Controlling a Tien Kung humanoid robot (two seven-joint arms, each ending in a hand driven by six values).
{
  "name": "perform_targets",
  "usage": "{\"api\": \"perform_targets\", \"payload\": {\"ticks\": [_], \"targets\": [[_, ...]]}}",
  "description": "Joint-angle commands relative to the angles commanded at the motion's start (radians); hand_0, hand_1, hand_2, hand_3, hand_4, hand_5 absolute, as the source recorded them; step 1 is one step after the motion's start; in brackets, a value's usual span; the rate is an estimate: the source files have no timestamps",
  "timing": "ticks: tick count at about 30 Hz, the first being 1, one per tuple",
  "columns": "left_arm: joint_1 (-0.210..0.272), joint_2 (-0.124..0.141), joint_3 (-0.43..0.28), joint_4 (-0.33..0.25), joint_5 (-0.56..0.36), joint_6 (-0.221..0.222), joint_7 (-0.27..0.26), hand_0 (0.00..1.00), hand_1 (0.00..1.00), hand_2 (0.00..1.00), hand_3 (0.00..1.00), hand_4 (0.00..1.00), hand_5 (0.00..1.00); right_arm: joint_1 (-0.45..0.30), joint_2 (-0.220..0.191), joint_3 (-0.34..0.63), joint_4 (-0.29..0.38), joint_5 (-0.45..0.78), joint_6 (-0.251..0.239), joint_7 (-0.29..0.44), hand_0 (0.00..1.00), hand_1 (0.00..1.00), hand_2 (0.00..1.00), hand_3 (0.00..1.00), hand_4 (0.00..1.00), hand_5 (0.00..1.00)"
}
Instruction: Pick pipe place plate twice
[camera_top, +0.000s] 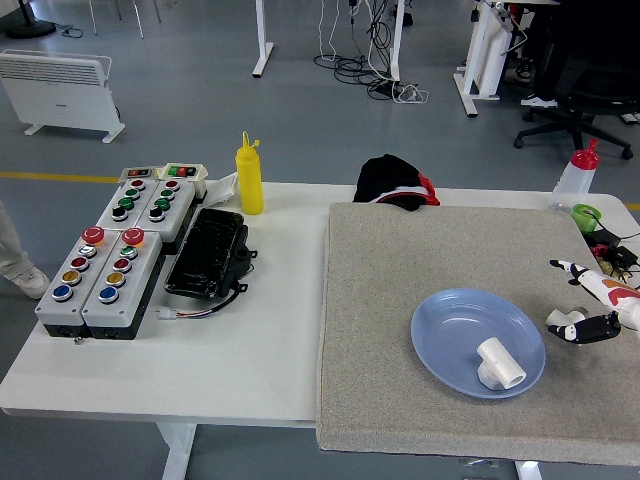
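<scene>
A white pipe fitting (499, 363) lies on the blue plate (445, 330), at its lower right part. The plate rests on a grey mat (400, 260) on the right half of the table. My right hand (575, 298) is at the picture's right edge, to the right of the plate and apart from it. Its fingers are spread and hold nothing. My left arm is out of view.
On the left of the white table (270, 340) stand four grey button boxes (100, 275) (150, 205), a black device (207, 252) and a yellow squeeze bottle (249, 177). A black cloth (396, 181) lies at the back. A clear bottle with a red cap (576, 180) stands at the far right.
</scene>
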Motion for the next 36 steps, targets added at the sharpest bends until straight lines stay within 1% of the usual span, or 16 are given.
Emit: {"api": "perform_targets", "payload": {"ticks": [1,6,7,9,12,13,17,18,19,21,24,25,26,30,31,36], "targets": [[-0.001,0.0,0.001,0.0,-0.001,0.0,0.0,0.707,0.669,0.662,0.673,0.489,0.998,0.01,0.005,-0.009,-0.027,0.004,0.003,0.003,0.943,0.879,0.947,0.981,0.809,0.315],[-0.007,0.001,0.001,-0.001,0.001,0.0,0.002,0.707,0.669,0.662,0.673,0.489,0.998,0.037,0.023,-0.027,-0.099,0.02,0.008,0.004,0.943,0.879,0.947,0.981,0.809,0.315],[-0.009,0.001,0.001,-0.001,0.002,0.001,0.002,0.707,0.67,0.662,0.673,0.489,0.998,0.048,0.03,-0.035,-0.119,0.025,0.011,0.008,0.923,0.862,0.93,0.958,0.8,0.312],[-0.011,0.001,-0.001,-0.002,0.004,0.001,0.004,0.707,0.67,0.662,0.673,0.489,0.998,0.06,0.037,-0.053,-0.142,0.034,0.017,0.01,0.923,0.862,0.93,0.958,0.8,0.312],[-0.012,0.0,-0.006,-0.003,0.011,0.001,0.007,0.707,0.67,0.662,0.673,0.489,0.998,0.075,0.049,-0.084,-0.164,0.052,0.031,0.006,0.923,0.862,0.93,0.958,0.8,0.312],[-0.013,0.0,-0.006,-0.003,0.012,0.001,0.008,0.708,0.669,0.662,0.672,0.489,0.998,0.077,0.052,-0.087,-0.167,0.055,0.033,0.005,0.883,0.832,0.891,0.923,0.79,0.316],[-0.015,0.0,-0.007,-0.003,0.013,0.002,0.008,0.708,0.669,0.662,0.672,0.489,0.998,0.083,0.064,-0.095,-0.171,0.06,0.039,0.001,0.883,0.832,0.891,0.923,0.79,0.316],[-0.015,0.0,-0.005,-0.003,0.011,0.002,0.007,0.708,0.669,0.662,0.672,0.489,0.998,0.087,0.068,-0.1,-0.177,0.066,0.038,-0.001,0.883,0.832,0.891,0.923,0.79,0.316],[-0.016,0.0,-0.003,-0.003,0.009,0.002,0.007,0.708,0.671,0.662,0.672,0.489,0.998,0.091,0.073,-0.105,-0.185,0.072,0.033,-0.001,0.86,0.818,0.867,0.914,0.78,0.311],[-0.016,0.001,-0.001,-0.003,0.006,0.003,0.006,0.708,0.671,0.662,0.672,0.489,0.998,0.096,0.078,-0.112,-0.195,0.078,0.025,-0.001,0.86,0.818,0.867,0.914,0.78,0.311],[-0.017,0.0,0.0,-0.003,0.006,0.003,0.006,0.708,0.671,0.662,0.672,0.489,0.998,0.114,0.097,-0.141,-0.237,0.088,0.006,-0.001,0.86,0.818,0.867,0.914,0.78,0.311],[-0.018,0.0,0.0,-0.003,0.004,0.003,0.006,0.708,0.669,0.662,0.671,0.488,0.998,0.118,0.099,-0.147,-0.244,0.089,0.003,0.0,0.833,0.787,0.822,0.887,0.766,0.301],[-0.019,0.0,0.001,-0.003,0.002,0.004,0.005,0.708,0.669,0.662,0.671,0.488,0.998,0.124,0.102,-0.157,-0.252,0.09,0.0,0.001,0.833,0.787,0.822,0.887,0.766,0.301],[-0.021,0.0,0.003,-0.003,-0.002,0.004,0.004,0.708,0.669,0.662,0.671,0.488,0.998,0.137,0.107,-0.18,-0.265,0.091,0.002,-0.011,0.833,0.787,0.822,0.887,0.766,0.301],[-0.021,0.0,0.003,-0.003,-0.002,0.003,0.004,0.707,0.671,0.663,0.671,0.488,0.998,0.143,0.108,-0.19,-0.27,0.089,0.002,-0.015,0.8,0.761,0.786,0.864,0.76,0.299],[-0.022,0.0,0.002,-0.003,0.001,0.003,0.004,0.707,0.671,0.663,0.671,0.488,0.998,0.156,0.112,-0.205,-0.287,0.099,0.006,-0.019,0.8,0.761,0.786,0.864,0.76,0.299]]}}
